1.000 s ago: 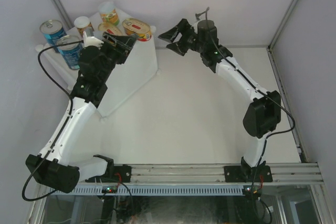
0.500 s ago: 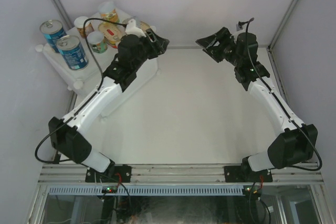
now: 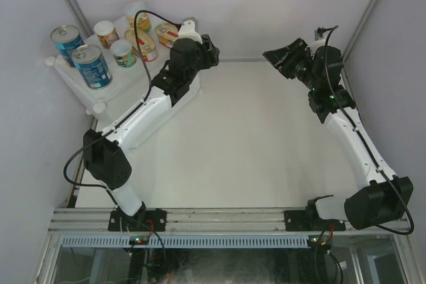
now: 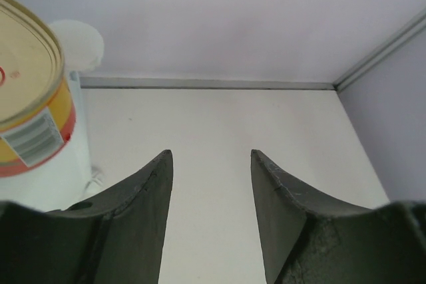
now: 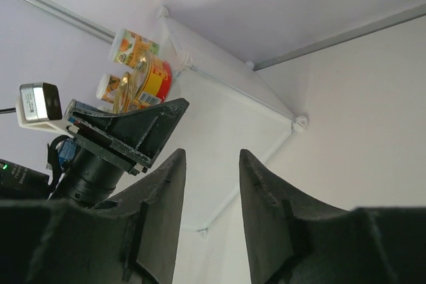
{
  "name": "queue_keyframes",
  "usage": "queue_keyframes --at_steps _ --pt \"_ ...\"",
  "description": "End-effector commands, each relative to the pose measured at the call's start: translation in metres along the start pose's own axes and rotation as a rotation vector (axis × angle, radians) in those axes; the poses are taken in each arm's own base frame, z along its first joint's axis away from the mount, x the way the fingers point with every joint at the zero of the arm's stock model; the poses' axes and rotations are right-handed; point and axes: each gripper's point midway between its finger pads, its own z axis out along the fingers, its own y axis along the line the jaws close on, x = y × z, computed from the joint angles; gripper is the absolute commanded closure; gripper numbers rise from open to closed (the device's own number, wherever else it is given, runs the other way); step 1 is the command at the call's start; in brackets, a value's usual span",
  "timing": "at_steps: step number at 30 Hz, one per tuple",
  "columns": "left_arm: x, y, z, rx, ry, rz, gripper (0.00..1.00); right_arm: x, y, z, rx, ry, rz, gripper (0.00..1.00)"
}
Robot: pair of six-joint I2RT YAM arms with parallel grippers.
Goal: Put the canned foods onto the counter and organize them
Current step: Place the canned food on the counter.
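Several canned foods stand on the counter [image 3: 148, 88], a white box at the back left. Two tall blue cans [image 3: 91, 66] are at its left edge, small round cans [image 3: 124, 52] sit behind them, and two oval red-and-yellow tins [image 3: 141, 43] lie towards the right. My left gripper [image 3: 212, 51] hangs open and empty just past the counter's right corner, with one oval tin [image 4: 26, 98] at its left. My right gripper [image 3: 278, 56] is in the air at the back right. Its jaws stand narrowly apart with nothing between them [image 5: 212, 153], and it faces the counter [image 5: 226, 114].
Grey walls close in the back and both sides, with metal frame posts [image 3: 369, 11] in the corners. The counter's round knob [image 4: 78, 41] pokes up by the left gripper. The left arm's links [image 3: 143, 111] stretch across the counter's front side.
The left arm swung right, off the counter's top to past its right corner. The right arm drew back towards the right wall, and its jaws narrowed.
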Motion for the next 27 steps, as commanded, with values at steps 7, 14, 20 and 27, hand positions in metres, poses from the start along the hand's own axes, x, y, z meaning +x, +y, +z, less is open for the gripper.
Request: queue_keyframes --at_steps 7,14,20,27 --pt "-0.052 0.026 0.011 -0.053 -0.137 0.033 0.45 -0.012 0.002 0.002 -0.017 -0.046 -0.037 0.64" --pt "-0.061 0.045 0.018 -0.055 -0.144 0.021 0.45 -0.008 0.004 0.009 -0.028 -0.037 -0.03 0.64" --pt "-0.063 0.054 0.022 -0.069 -0.144 0.01 0.44 -0.005 0.007 0.01 -0.034 -0.031 -0.035 0.65" --pt "-0.067 0.06 0.023 -0.076 -0.15 0.003 0.44 -0.004 0.01 0.007 -0.034 -0.033 -0.041 0.65"
